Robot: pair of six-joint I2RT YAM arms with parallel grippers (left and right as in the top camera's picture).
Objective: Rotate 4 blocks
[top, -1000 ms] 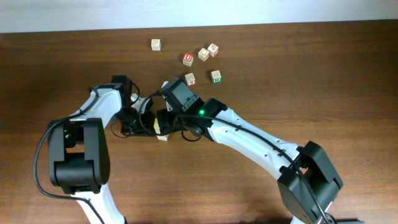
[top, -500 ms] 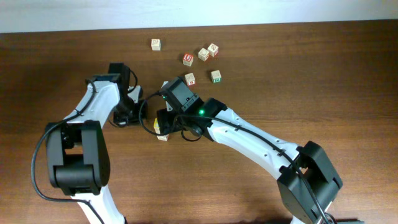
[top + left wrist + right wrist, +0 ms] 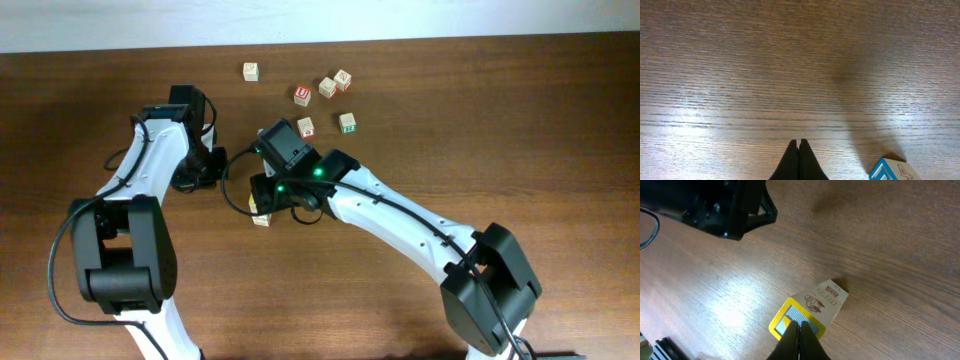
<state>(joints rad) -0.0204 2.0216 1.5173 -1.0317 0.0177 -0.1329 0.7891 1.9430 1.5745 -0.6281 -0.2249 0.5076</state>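
A yellow-faced block point(image 3: 801, 314) lies on the wooden table, and in the overhead view this yellow block point(image 3: 260, 217) peeks out under the right arm. My right gripper point(image 3: 799, 325) is shut, its tips pressed together above the block's yellow top face. My left gripper point(image 3: 799, 143) is shut over bare wood, holding nothing. A corner of a blue-faced block point(image 3: 891, 171) shows at its lower right. Two pale blocks point(image 3: 250, 71) point(image 3: 327, 87) sit at the back. From above, the left gripper point(image 3: 205, 172) stands left of the right gripper point(image 3: 263, 200).
A red-faced cube point(image 3: 302, 95), a green-faced cube point(image 3: 347, 122) and two more cubes point(image 3: 343, 79) point(image 3: 306, 127) lie at the back centre. The left arm's black body point(image 3: 715, 205) fills the top left of the right wrist view.
My left gripper has drawn back to the left and away from the yellow block. The right arm has shifted slightly left, still shut over the block.
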